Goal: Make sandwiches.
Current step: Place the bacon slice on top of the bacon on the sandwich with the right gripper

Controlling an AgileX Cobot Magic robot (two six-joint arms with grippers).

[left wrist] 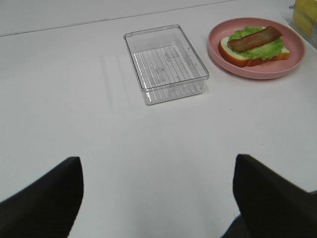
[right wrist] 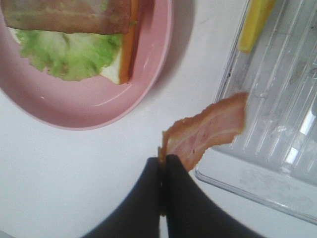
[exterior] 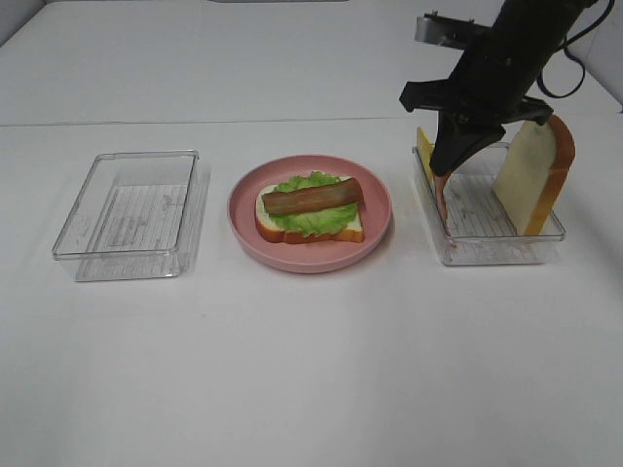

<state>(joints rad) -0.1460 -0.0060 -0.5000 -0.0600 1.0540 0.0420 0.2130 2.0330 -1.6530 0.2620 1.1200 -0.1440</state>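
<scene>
A partial sandwich (exterior: 310, 210) lies on the round pink plate (exterior: 378, 222): a bread slice, green lettuce and one brown bacon strip (exterior: 311, 196). It also shows in the left wrist view (left wrist: 255, 43) and in the right wrist view (right wrist: 69, 29). My right gripper (exterior: 445, 173) is shut on a second bacon strip (right wrist: 205, 134), held hanging over the left rim of the right clear tray (exterior: 487, 248). A bread slice (exterior: 534, 175) leans upright in that tray and a yellow cheese square (exterior: 424, 148) stands at its far left. My left gripper (left wrist: 158, 198) is open and empty, high over the table.
An empty clear tray (exterior: 131, 209) sits left of the plate, also in the left wrist view (left wrist: 166, 62). The white table's far edge runs behind the trays.
</scene>
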